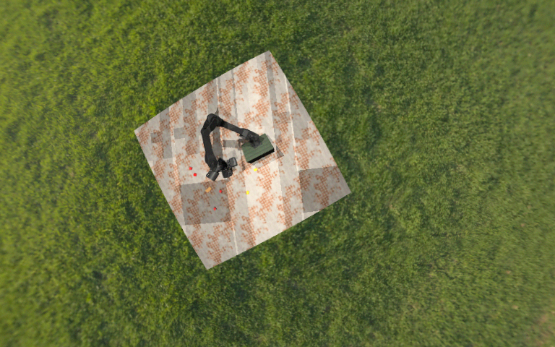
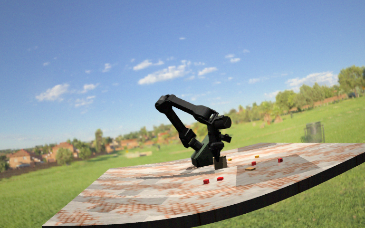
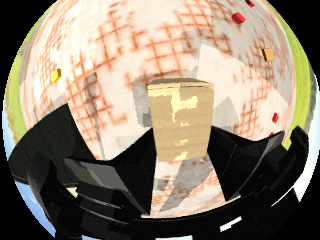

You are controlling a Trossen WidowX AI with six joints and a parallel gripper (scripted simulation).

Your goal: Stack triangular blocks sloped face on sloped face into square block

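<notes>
My gripper [image 2: 217, 158] [image 3: 182, 131] points down and is shut on a tan triangular block [image 2: 215, 163] [image 3: 182, 112], one finger on each side. The other triangular block [image 2: 224, 163] stands on the table [image 2: 150, 204] right against the held one. In the exterior view the two together show a nearly square outline at table height. Fingers cover part of its top. In the wrist view a thin darker strip shows along the held block's far edge. The meeting of the sloped faces and any small gap are hidden. The top view hides both blocks under the hand.
Small red cubes [image 1: 194, 174] [image 2: 220, 178] [image 3: 238, 18] and a flat orange block [image 1: 208, 189] [image 2: 250, 168] [image 3: 268, 54] lie near the hand. Two yellow pieces lie farther off, one [image 1: 255, 169] [image 2: 229, 159] by the green base [image 1: 258, 148] [image 2: 201, 156].
</notes>
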